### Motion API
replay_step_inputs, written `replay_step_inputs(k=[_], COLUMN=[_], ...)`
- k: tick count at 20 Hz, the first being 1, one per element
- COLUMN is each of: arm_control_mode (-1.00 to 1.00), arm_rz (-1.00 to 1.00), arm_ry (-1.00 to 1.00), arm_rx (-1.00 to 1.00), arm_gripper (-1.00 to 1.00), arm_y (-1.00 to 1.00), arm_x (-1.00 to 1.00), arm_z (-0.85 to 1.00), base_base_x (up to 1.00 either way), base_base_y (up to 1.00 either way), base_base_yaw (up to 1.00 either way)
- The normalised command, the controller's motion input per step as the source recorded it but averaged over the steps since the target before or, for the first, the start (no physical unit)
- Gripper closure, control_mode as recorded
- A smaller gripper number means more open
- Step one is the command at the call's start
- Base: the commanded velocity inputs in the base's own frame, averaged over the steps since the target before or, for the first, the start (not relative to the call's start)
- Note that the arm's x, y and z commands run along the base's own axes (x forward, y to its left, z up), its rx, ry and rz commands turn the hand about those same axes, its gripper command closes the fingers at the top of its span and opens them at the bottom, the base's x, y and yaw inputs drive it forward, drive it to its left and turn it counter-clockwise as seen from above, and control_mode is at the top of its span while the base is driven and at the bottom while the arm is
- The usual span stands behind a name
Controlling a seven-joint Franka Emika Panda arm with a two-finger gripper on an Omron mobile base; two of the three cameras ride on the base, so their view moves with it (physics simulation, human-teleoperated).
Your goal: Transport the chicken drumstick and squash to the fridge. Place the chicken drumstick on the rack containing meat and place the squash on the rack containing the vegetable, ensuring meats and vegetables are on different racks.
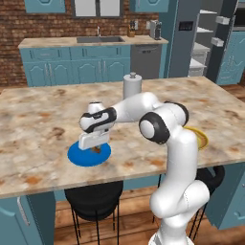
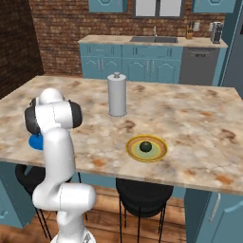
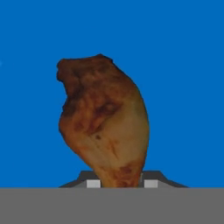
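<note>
One: What is sitting around the jaws right now, starting with the big things?

Two: Far beyond the jaws and off to their right in the left base view, the tall slate-grey fridge (image 1: 184, 43) is standing with its door swung open and white shelves showing inside. Under the jaws, the wide marble-patterned island counter (image 1: 43, 119) is carrying everything else. The white arm is bending low over it from the right.

One: And closer in?

Two: Directly beneath the jaws, a flat round blue plate (image 1: 76, 155) is lying on the counter. Behind the jaws, a tall grey cylinder with a small knob on top (image 1: 132, 86) is standing upright. Well off to the right of the jaws, near the counter's front edge, a yellow-rimmed round plate (image 2: 161, 151) is holding a small dark green squash (image 2: 145, 146).

One: What are the jaws doing?

Two: The gripper (image 1: 95, 148) is pointing down at the blue plate, and its two dark fingertips (image 3: 92, 183) are closing in on the thin bone end of the small brown cooked chicken drumstick (image 3: 104, 120). The drumstick's plump end is reaching away from the jaws across the blue plate.

One: Is it lifted off the plate?

Two: That I cannot tell; the drumstick is showing just under the hand, over the blue surface.
</note>
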Motion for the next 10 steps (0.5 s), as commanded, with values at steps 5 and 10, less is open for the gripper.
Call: replay_step_inputs(k=[5, 10], arm_control_mode=[-1.00, -1.00], arm_rz=[0.00, -0.07], arm_ry=[-0.02, -0.08], arm_rx=[-0.02, 0.00], arm_gripper=[1.00, 1.00], arm_y=[0.08, -0.34], arm_x=[-0.65, -0.92], arm_z=[0.40, 0.73], base_base_x=[0.00, 0.00], base_base_y=[0.00, 0.00], base_base_yaw=[0.00, 0.00])
